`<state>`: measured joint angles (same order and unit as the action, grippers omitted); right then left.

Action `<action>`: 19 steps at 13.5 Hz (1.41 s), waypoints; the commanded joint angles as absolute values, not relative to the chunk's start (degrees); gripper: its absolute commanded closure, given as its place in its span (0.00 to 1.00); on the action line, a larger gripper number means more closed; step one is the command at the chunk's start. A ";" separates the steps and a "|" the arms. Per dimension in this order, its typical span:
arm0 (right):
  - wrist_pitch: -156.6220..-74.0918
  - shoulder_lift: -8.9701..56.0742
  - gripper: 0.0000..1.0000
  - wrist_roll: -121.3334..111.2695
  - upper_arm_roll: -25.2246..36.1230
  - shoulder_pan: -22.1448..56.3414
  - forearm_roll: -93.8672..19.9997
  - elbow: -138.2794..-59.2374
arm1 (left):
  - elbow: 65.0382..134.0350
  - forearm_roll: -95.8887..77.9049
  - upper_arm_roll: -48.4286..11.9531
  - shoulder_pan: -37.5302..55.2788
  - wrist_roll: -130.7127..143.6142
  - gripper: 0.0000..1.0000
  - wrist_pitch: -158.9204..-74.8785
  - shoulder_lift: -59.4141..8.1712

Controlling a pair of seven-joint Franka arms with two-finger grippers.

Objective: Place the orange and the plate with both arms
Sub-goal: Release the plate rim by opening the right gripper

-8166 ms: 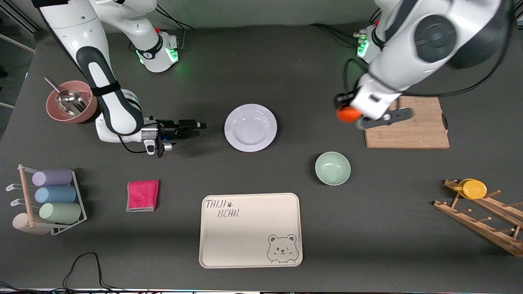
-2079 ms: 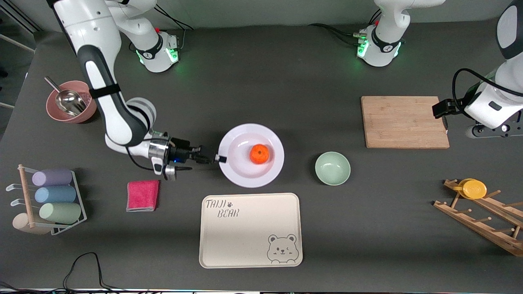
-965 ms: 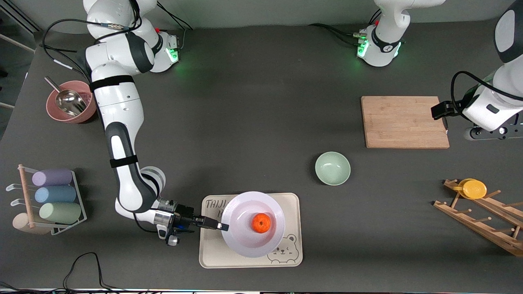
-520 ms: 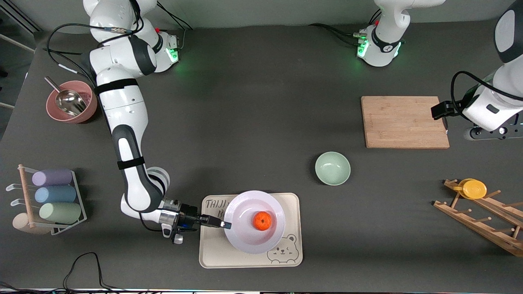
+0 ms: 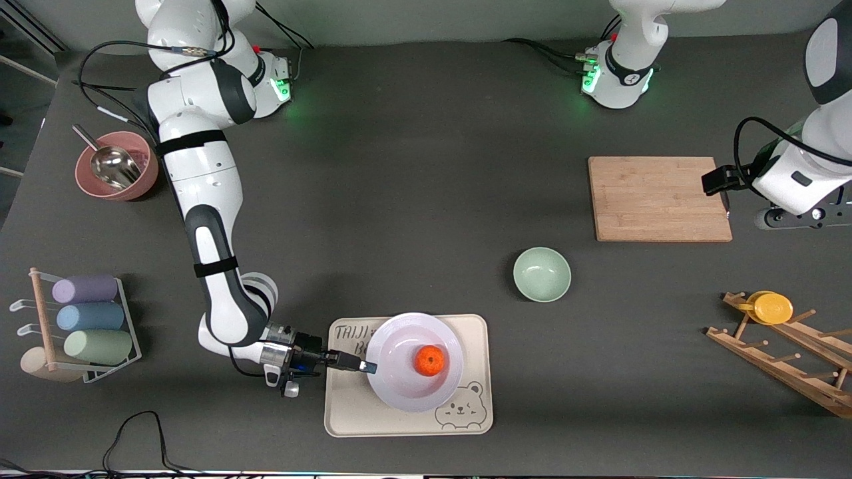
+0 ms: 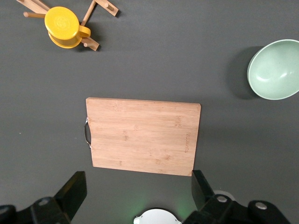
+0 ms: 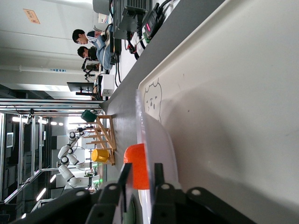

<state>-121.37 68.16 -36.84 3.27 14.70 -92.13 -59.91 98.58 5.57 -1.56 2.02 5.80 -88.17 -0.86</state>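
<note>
Plate [image 5: 399,346] rim at nine o'clock sits between the jaws of the right gripper [image 5: 366,365]. Only the right wrist view shows these jaws slightly parted, with a sliver of gap beside the rim. The plate rests on a cream bear tray [image 5: 346,412] at the counter's [image 5: 426,166] six o'clock edge. The orange [image 5: 429,360] lies in the plate, toward three o'clock. A green bowl [image 5: 542,274] stands at the tray's one o'clock. The left gripper [image 6: 138,196] waits above the three o'clock edge of a cutting board [image 5: 659,199]. Its wrist view shows jaws spread wide, holding nothing.
</note>
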 commanded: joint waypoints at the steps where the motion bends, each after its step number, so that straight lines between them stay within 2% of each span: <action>1: -121.38 69.08 0.00 -34.37 3.25 14.68 -90.62 -57.39 | 98.35 6.33 -1.05 2.81 5.45 0.00 -87.89 -0.88; 4: -121.46 67.77 0.00 -32.88 3.95 14.50 -83.18 -56.87 | 98.35 6.33 -1.05 2.72 5.45 0.00 -87.80 -0.97; 8: -120.68 62.42 0.00 -23.21 4.04 14.06 -68.58 -56.43 | 98.35 6.33 -1.05 2.81 5.54 0.00 -87.71 -0.97; 10: -117.26 59.69 0.00 -20.32 4.04 13.01 -62.53 -56.43 | 98.35 6.33 -1.05 2.81 5.54 0.00 -87.71 -1.05; 15: -107.25 48.37 0.00 -15.82 4.13 9.76 -36.09 -58.26 | 98.35 6.33 -1.05 2.90 5.54 0.00 -87.71 -1.05; 17: -102.41 41.26 0.00 -15.39 6.05 9.84 -26.58 -62.47 | 98.35 6.33 -1.05 2.90 5.45 0.00 -87.71 -1.14; 19: -99.59 32.83 0.00 -12.68 8.51 10.28 -22.96 -69.66 | 98.35 6.33 -1.05 2.90 5.54 0.00 -87.71 -1.14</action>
<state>-100.95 43.26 -15.45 6.49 9.17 -27.29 -58.61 98.60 5.58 -1.56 2.03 5.80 -88.13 -1.06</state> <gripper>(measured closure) 0.000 0.000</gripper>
